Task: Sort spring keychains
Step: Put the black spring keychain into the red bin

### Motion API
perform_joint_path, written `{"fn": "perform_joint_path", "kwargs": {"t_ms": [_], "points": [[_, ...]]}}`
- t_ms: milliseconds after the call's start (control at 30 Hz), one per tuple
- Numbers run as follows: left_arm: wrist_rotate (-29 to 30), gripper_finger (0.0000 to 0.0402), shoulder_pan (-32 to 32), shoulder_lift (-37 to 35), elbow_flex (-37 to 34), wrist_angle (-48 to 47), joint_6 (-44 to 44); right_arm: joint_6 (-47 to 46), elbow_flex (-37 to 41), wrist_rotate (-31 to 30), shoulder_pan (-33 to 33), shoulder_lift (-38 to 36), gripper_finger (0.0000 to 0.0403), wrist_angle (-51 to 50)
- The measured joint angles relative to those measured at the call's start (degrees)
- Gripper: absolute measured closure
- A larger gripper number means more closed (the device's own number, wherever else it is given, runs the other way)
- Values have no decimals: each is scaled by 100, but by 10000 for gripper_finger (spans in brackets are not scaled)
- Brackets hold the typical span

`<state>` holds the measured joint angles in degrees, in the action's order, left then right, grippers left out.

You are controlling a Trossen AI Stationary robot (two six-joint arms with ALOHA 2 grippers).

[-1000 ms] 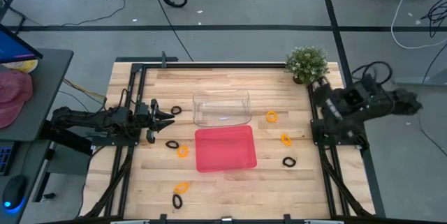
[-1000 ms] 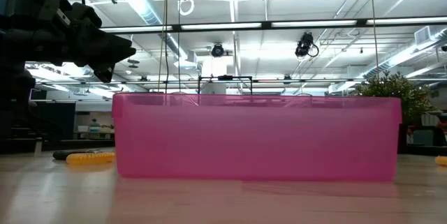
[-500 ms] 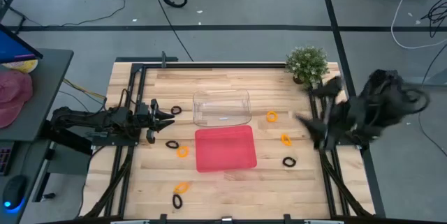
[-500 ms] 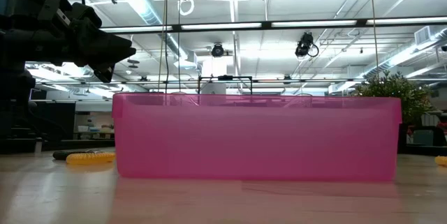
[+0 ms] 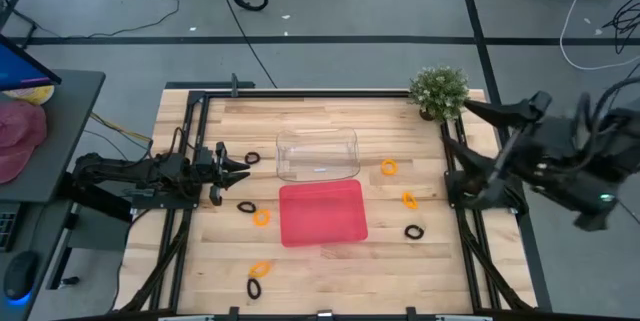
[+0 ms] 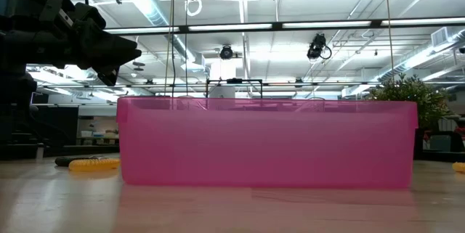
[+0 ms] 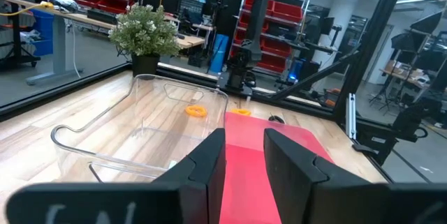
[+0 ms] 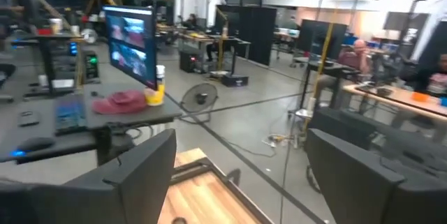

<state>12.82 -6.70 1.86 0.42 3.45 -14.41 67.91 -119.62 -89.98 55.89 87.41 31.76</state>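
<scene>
Orange spring keychains (image 5: 389, 167), (image 5: 410, 200), (image 5: 261, 217), (image 5: 260, 270) and black ones (image 5: 252, 158), (image 5: 246, 206), (image 5: 414, 231), (image 5: 254, 287) lie flat on the wooden table, around a clear tray (image 5: 318, 155) and a pink tray (image 5: 322, 212). My left gripper (image 5: 238, 168) hovers above the table's left side, narrowly open and pointing right at the trays. My left gripper (image 7: 244, 161) holds nothing. My right gripper (image 5: 480, 131) is raised high over the right edge. My right gripper (image 8: 241, 175) is wide open, empty, and faces left across the room.
A potted plant (image 5: 438, 91) stands at the far right corner. In the low view the pink tray (image 6: 267, 142) fills the foreground, with an orange keychain (image 6: 93, 164) to its left. Black frame rails run along both table sides. Bare wood lies near the front edge.
My right arm has swung further up at the table's right edge. It now stands high above that edge with its gripper turned to face the table's left. My left arm, the keychains and both trays have stayed where they were.
</scene>
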Motion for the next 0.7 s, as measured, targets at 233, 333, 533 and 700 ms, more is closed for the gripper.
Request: {"fn": "perform_joint_path", "kwargs": {"t_ms": [233, 333, 533, 700], "points": [[4, 298, 0, -1, -1, 10, 0, -1025, -353, 244, 105, 207, 78, -111], [4, 298, -1, -1, -1, 13, 0, -931, -351, 355, 1, 197, 78, -104], [4, 298, -2, -1, -1, 15, 0, -1655, -353, 688, -34, 193, 78, -49], [4, 298, -1, -1, -1, 17, 0, -2074, -351, 1584, -128, 218, 78, -207]]}}
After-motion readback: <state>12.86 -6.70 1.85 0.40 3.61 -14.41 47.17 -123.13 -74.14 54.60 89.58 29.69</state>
